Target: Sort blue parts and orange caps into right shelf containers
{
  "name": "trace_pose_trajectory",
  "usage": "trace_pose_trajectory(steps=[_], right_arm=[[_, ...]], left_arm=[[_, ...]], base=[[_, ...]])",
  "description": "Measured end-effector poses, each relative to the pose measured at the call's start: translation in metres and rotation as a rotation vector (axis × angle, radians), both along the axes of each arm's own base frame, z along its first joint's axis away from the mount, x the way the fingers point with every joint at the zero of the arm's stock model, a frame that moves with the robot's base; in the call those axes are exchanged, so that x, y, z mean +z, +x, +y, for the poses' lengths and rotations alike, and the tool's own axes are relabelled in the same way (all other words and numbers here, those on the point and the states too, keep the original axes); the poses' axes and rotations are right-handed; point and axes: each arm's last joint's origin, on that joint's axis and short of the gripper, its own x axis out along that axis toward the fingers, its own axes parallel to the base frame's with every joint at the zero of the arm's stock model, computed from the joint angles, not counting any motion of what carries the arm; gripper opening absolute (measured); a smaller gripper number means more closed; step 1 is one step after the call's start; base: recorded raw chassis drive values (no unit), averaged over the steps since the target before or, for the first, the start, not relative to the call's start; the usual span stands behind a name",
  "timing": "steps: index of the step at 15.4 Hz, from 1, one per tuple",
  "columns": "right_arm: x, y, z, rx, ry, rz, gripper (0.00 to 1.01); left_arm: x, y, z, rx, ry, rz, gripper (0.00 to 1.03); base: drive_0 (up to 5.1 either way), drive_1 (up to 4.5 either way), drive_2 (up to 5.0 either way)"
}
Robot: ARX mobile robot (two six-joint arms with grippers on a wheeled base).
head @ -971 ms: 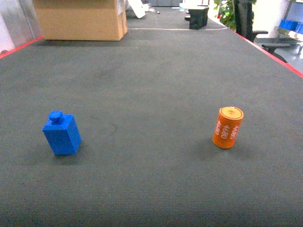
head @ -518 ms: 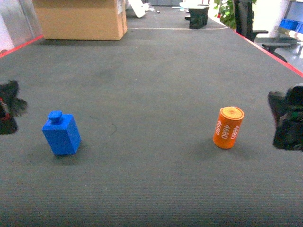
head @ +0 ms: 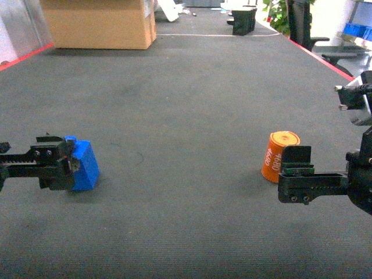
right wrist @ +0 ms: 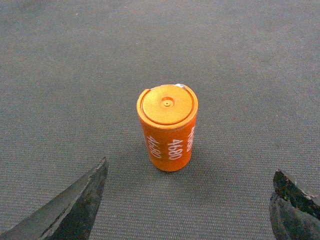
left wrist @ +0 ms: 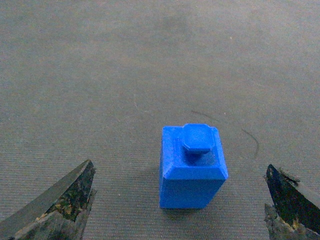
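A blue part [head: 86, 167] stands upright on the dark mat at the left, its knob up. My left gripper [head: 60, 165] is open and level with it; in the left wrist view the blue part [left wrist: 192, 167] sits ahead of and between the wide-spread fingers [left wrist: 75, 192], untouched. An orange cap [head: 277, 152] marked 4680 stands at the right. My right gripper [head: 292, 173] is open just in front of it; the orange cap [right wrist: 167, 127] is beyond the fingertips [right wrist: 85, 192], apart from them. Blue shapes [head: 356, 29] far right may be containers.
A cardboard box [head: 99, 23] stands at the back left. A black object [head: 244, 22] sits at the far end. Red strips [head: 334, 65] mark the table's side edges, with an office chair [head: 337, 53] beyond the right one.
Both grippers have come in from the sides of the head view, the left up to the blue part and the right up to the orange cap. Neither part has moved.
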Motion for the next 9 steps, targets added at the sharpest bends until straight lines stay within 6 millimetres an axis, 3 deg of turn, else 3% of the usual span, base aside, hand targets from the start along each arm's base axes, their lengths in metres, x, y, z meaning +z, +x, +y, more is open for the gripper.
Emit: trace_pose_trajectory(steps=[9], right_arm=[[-0.026,0.043,0.011,-0.039,-0.011,0.053,0.98]], left_arm=[[-0.029,0.024,-0.005,-0.032,0.006,0.079,0.98]], base=[[0.0,0.00,0.0]])
